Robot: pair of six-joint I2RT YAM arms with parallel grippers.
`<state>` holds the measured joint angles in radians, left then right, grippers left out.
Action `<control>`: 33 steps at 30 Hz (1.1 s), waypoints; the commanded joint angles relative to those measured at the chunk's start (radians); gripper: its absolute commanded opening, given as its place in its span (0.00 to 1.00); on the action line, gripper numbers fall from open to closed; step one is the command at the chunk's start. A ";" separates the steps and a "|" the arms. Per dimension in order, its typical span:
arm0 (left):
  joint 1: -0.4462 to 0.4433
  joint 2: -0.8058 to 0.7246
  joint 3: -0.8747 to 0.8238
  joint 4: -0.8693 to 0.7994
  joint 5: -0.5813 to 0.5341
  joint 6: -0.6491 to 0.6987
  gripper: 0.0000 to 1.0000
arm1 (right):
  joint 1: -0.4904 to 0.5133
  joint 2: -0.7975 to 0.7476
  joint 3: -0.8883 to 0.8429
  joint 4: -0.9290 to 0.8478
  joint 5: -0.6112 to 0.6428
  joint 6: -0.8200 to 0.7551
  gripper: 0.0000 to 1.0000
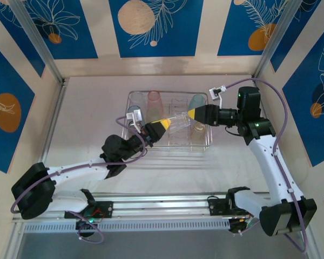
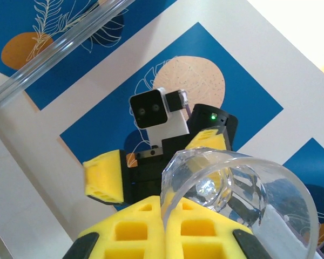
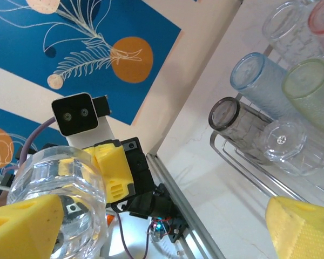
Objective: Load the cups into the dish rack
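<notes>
Aloft, left tool [image 1: 163,124] pinches clear cup [image 1: 177,120] — right tool [image 1: 190,114] agape.

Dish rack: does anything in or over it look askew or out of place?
One thing: a clear cup hangs sideways above the dish rack, not seated. The left gripper pinches its rim; the right gripper stands open near its base. The other cups in the rack look orderly.

Your left arm [image 1: 70,170], right arm [image 1: 275,162]: white links, black joints, lilac cables [image 1: 283,102]. Left gripper [image 2: 163,216]: yellow fingers [image 2: 132,232]. White camera block [image 2: 156,116] on right wrist, green LED [image 2: 212,115] lit.
</notes>
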<state>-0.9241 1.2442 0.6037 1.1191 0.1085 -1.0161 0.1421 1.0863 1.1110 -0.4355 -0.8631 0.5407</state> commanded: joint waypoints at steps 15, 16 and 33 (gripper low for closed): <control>0.022 -0.032 0.004 0.015 0.031 0.000 0.00 | -0.041 -0.036 0.024 0.079 -0.133 0.081 0.98; 0.022 -0.029 0.005 0.016 0.032 -0.001 0.00 | -0.021 -0.033 0.025 0.080 -0.146 0.075 0.98; 0.022 -0.017 0.025 -0.027 0.048 0.001 0.00 | 0.143 0.051 0.074 -0.005 -0.166 -0.007 0.86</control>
<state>-0.9123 1.2278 0.6029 1.0657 0.1390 -1.0157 0.2756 1.1347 1.1503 -0.4126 -0.9878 0.5510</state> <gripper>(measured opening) 0.046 0.878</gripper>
